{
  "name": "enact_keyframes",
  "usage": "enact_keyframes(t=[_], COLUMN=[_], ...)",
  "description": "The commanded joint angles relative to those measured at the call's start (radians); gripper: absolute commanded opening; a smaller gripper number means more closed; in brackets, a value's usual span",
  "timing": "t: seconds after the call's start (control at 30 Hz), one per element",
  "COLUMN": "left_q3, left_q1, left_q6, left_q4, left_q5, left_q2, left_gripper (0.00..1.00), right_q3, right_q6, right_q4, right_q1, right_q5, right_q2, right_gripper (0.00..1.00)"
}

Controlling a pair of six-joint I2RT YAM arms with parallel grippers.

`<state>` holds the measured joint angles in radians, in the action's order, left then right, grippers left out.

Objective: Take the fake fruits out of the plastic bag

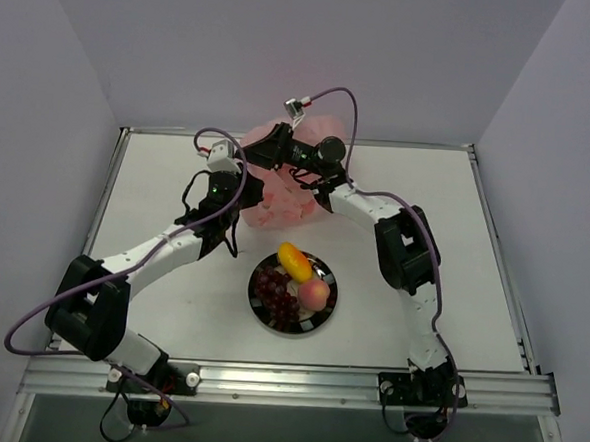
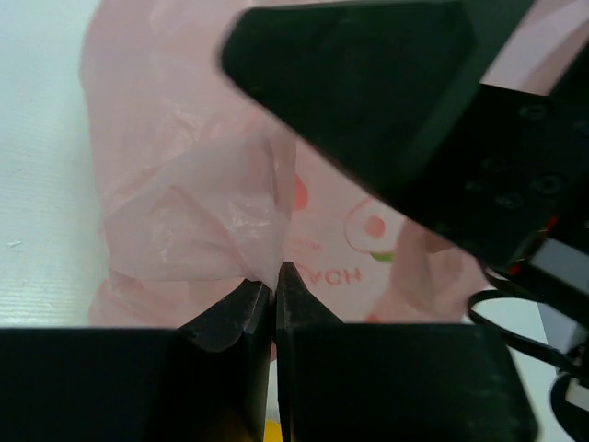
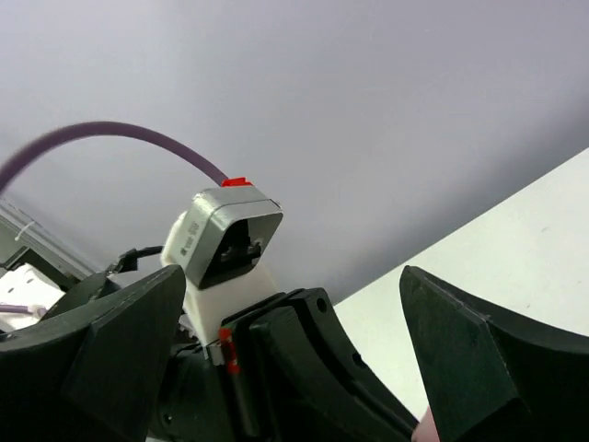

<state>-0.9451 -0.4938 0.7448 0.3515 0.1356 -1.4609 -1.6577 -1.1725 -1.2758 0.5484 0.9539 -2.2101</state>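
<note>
Left claw pinches plastic bag; fake fruits fill dish.

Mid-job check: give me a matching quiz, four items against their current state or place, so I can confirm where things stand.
Items:
1. left gripper
2. right gripper
3. mango
4. plastic bag

States:
A. lying on the dish with the other two fruits
B. jaws wide open, holding nothing
C. crumpled beyond the dish, at the far side
D. shut, pinching pink film

Pairs: 1-D, 2-B, 3-A, 4-C
</note>
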Motion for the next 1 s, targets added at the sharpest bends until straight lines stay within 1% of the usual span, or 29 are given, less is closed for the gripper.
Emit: enact_keyframes(t=[0.0,0.03,0.07,0.1,0.13,0.17,0.2,0.27,0.3,0.33,0.37,0.4,0.43,0.47,0.5,0.53,0.57,0.6,0.63,0.67,0.7,0.73,0.8,0.87,0.9,0.93,0.97], left_q3=[-0.073,-0.075,-0.075,-0.075,-0.075,-0.066,-0.061,-0.052,-0.055,-0.06,-0.063,-0.066,-0.073,-0.08,-0.081,-0.077,-0.069,-0.069,-0.084,-0.096,-0.106,-0.112,-0.11,-0.092,-0.074,-0.054,-0.026], left_q1=[0.004,0.008,0.009,0.009,0.014,0.015,0.015,0.02,0.02,0.021,0.017,0.018,0.02,0.02,0.017,0.015,0.017,0.015,0.015,0.015,0.015,0.014,0.008,-0.012,-0.023,-0.034,-0.037], left_q6=[0.007,0.004,-0.013,-0.021,-0.031,-0.036,-0.038,-0.015,-0.007,-0.015,-0.018,-0.018,-0.019,-0.031,-0.038,-0.032,-0.032,-0.039,-0.062,-0.071,-0.084,-0.1,-0.113,-0.145,-0.154,-0.166,-0.17], left_q4=[0.052,0.05,0.046,0.031,0.02,0.014,0.014,0.017,0.023,0.024,0.026,0.027,0.024,0.018,0.0,0.0,0.019,0.02,0.009,-0.006,-0.034,-0.058,-0.092,-0.165,-0.18,-0.193,-0.225], left_q5=[-0.03,-0.033,-0.031,-0.027,-0.025,-0.025,-0.021,-0.016,-0.022,-0.025,-0.021,-0.019,-0.027,-0.027,-0.022,-0.027,-0.028,-0.033,-0.033,-0.036,-0.042,-0.048,-0.053,-0.047,-0.027,-0.021,-0.018], left_q2=[0.001,0.004,0.014,0.019,0.033,0.04,0.045,0.044,0.039,0.027,0.022,0.017,0.013,0.01,0.014,0.026,0.036,0.043,0.063,0.076,0.091,0.13,0.18,0.27,0.302,0.368,0.398], left_gripper=[0.02,0.02,0.02,0.02,0.02,0.02,0.02,0.02,0.02,0.02,0.02,0.02,0.02,0.02,0.03,0.02,0.04,0.07,0.13,0.43,0.59,0.73,0.91,0.92,0.92,0.92,0.91], right_q3=[-0.074,-0.015,0.089,0.309,0.393,0.436,0.344,0.111,0.036,0.059,0.137,0.227,0.339,0.338,0.308,0.212,0.169,0.135,0.118,0.16,0.209,0.293,0.338,0.334,0.296,0.279,0.265], right_q6=[0.005,0.005,0.005,0.005,0.005,0.005,0.005,0.005,0.005,0.005,0.005,0.005,0.005,0.005,0.005,0.005,0.005,0.005,0.005,0.005,0.005,0.005,0.005,0.005,0.005,0.005,0.005], right_q4=[-0.454,-0.479,-0.512,-0.542,-0.505,-0.435,-0.261,-0.038,0.033,-0.094,-0.243,-0.437,-0.48,-0.481,-0.435,-0.413,-0.38,-0.407,-0.443,-0.463,-0.438,-0.359,-0.316,-0.393,-0.417,-0.43,-0.422], right_q1=[0.057,0.058,0.055,0.05,0.045,0.039,0.022,0.007,0.008,0.018,0.022,0.027,0.013,-0.002,-0.019,-0.034,-0.034,-0.03,-0.025,-0.021,-0.022,-0.031,-0.042,-0.047,-0.05,-0.048,-0.047], right_q5=[0.025,0.025,0.025,0.025,0.025,0.025,0.025,0.025,0.025,0.025,0.025,0.025,0.025,0.025,0.025,0.025,0.025,0.025,0.025,0.025,0.025,0.025,0.025,0.025,0.025,0.025,0.025], right_q2=[-0.013,0.06,0.117,0.183,0.299,0.338,0.358,0.278,0.244,0.209,0.216,0.239,0.284,0.299,0.285,0.264,0.242,0.202,0.198,0.213,0.275,0.311,0.348,0.31,0.258,0.238,0.227], right_gripper=[0.97,0.97,0.97,0.97,0.97,0.97,0.97,0.97,0.97,0.97,0.97,0.97,0.97,0.97,0.97,0.97,0.97,0.97,0.97,0.97,0.97,0.97,0.97,0.97,0.97,0.97,0.97])
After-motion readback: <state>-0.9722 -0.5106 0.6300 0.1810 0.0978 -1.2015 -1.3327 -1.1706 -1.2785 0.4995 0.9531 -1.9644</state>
